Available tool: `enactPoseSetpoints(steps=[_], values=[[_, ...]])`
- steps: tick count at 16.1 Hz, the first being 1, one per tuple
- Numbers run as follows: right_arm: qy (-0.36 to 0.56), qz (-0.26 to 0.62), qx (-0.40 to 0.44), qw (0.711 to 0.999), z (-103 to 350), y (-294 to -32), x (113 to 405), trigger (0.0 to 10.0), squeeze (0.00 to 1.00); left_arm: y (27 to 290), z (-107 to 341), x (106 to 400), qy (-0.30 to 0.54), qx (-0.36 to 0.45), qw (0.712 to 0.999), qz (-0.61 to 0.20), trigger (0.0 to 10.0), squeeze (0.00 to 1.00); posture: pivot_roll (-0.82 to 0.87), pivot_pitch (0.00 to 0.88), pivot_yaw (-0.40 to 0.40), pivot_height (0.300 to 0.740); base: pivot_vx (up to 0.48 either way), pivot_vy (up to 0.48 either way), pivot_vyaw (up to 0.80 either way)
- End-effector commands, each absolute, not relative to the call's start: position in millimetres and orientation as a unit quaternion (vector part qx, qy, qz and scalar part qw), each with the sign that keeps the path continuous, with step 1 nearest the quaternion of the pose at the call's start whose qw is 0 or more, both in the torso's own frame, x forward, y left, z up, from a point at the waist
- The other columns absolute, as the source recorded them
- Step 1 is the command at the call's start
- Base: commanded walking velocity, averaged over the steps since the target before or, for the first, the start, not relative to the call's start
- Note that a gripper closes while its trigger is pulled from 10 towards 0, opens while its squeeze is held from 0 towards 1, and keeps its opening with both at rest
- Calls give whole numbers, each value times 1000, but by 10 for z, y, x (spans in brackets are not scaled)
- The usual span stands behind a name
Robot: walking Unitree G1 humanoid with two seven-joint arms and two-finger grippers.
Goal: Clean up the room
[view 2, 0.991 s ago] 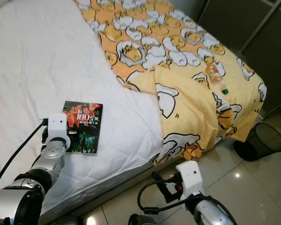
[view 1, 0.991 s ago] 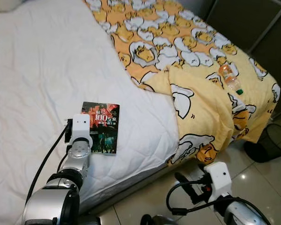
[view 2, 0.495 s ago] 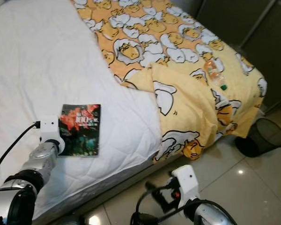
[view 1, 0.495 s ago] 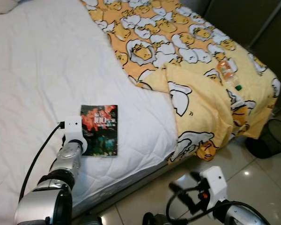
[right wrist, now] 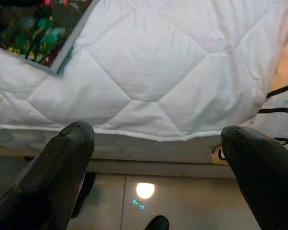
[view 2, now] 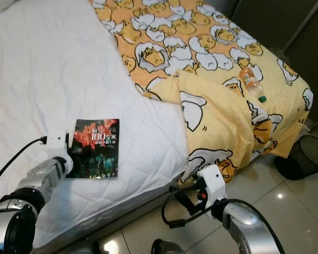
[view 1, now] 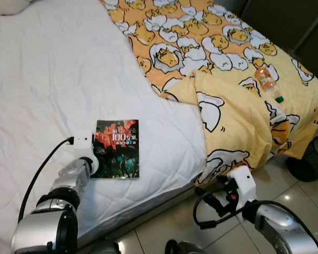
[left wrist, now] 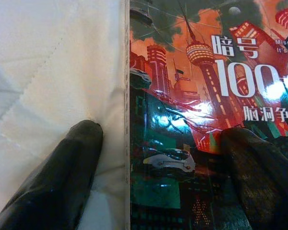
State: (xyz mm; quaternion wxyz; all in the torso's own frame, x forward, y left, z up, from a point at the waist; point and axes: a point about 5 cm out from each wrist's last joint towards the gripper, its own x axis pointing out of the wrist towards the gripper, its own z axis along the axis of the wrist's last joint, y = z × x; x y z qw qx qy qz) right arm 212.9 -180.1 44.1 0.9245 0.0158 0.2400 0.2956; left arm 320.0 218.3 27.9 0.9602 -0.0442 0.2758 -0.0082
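We see a flat, shiny book (view 1: 117,148) lying on the soft white quilt (view 1: 47,84) of the bed, near the bed's near edge. The quilt has stitched diamond shapes. Our left gripper (left wrist: 158,158) is right at the book's left edge, spread wide: one black finger (left wrist: 62,177) presses on the quilt beside the book and the other rests on the glossy cover. To the right lies a rumpled yellow blanket (view 1: 228,79) with a clear plastic bottle (view 1: 268,83) on it. Our right gripper (right wrist: 158,143) hangs spread wide over the shiny floor (view 1: 164,227), holding nothing.
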Motion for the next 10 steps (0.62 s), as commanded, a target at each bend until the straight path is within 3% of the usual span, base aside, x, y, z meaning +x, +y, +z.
enactPoseSetpoints(steps=[1,4,10], values=[[242,292,20,925,440,-1857,2133,10000,0,2056,-83,2903,371,-57,926,-23,0,0,-61,130,-123,740,0,0,0],[240,379,40,893,524,-1653,2076,10000,0,1983,-82,2918,358,-44,932,-35,0,0,-60,131,-117,740,0,0,0],[235,377,50,894,537,-1618,2157,10000,0,1816,-74,2952,332,-109,936,-25,0,0,-49,119,-113,740,0,0,0]])
